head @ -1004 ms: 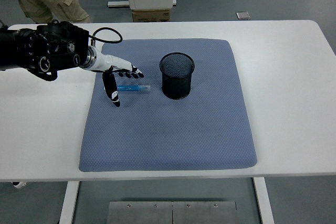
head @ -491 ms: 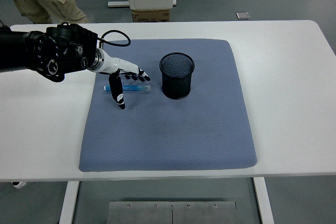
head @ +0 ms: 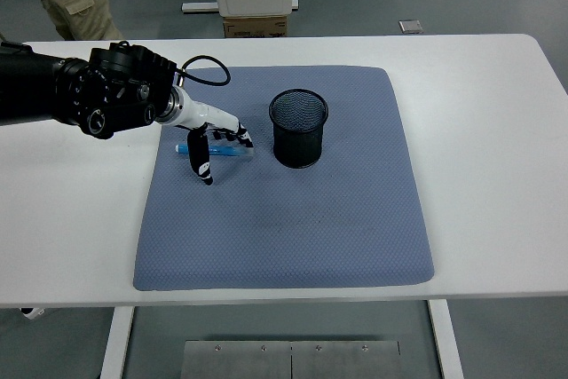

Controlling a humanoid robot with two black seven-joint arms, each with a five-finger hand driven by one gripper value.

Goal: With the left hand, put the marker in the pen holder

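While one blue marker point(head: 216, 150) lies near the mat's point(head: 293, 228) far-left corner, the left hand point(head: 216, 143) covers it, fingers spread, beside one mesh pen holder point(head: 299, 128).

Black wire-mesh pen holder point(head: 299, 128); matt textured cloth mat point(head: 284, 210) (blue-grey); smooth white table point(head: 479, 130)

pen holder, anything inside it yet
Nothing visible inside the black mesh pen holder; its bottom is too dark to be sure. The blue marker lies on the mat beneath the left hand.

marker point(head: 217, 151) blue | pen holder point(head: 299, 128) black mesh | mat point(head: 293, 210) blue-grey, dotted | table point(head: 488, 130) white
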